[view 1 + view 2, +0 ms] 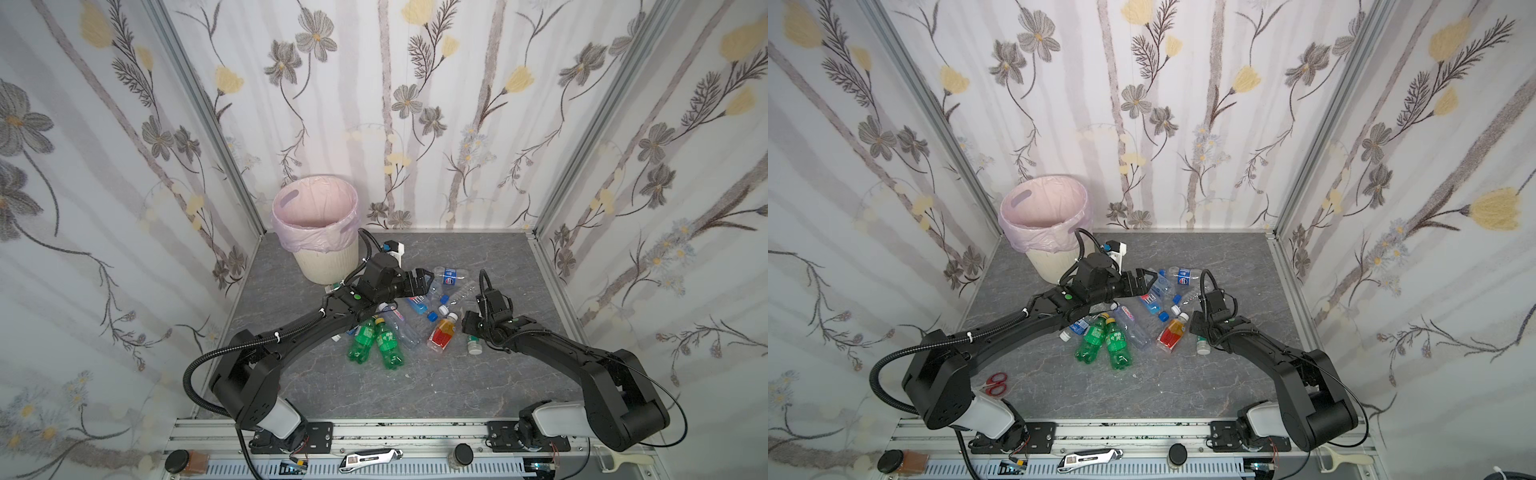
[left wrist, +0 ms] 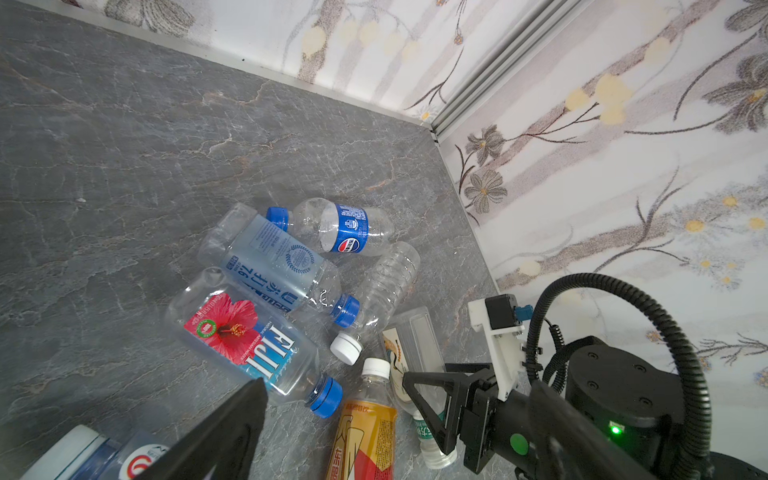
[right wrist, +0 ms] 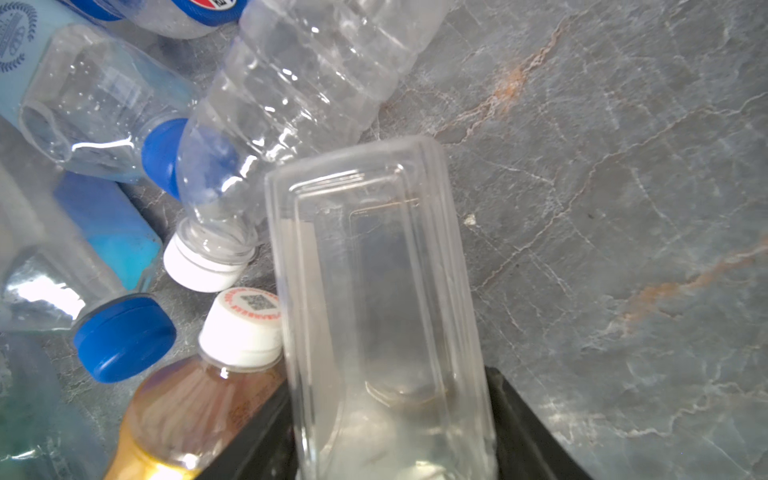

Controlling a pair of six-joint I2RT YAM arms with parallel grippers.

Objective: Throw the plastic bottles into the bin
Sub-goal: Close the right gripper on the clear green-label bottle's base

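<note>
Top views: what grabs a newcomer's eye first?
A jumble of plastic bottles lies in the middle of the gray table, the two green bottles and the orange-red bottle standing out at its near edge. The bin, lined in pink, stands in the far left corner. In the right wrist view, the right gripper straddles a clear flat-sided bottle.

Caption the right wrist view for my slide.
Right tool grips a clear square bottle beside the orange-drink bottle on the grey marble table.

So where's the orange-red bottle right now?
In both top views the orange-red bottle lies flat, right of centre in the pile, its white cap toward the back wall. It is to the right of the two green bottles, with a clear bottle between them.
</note>
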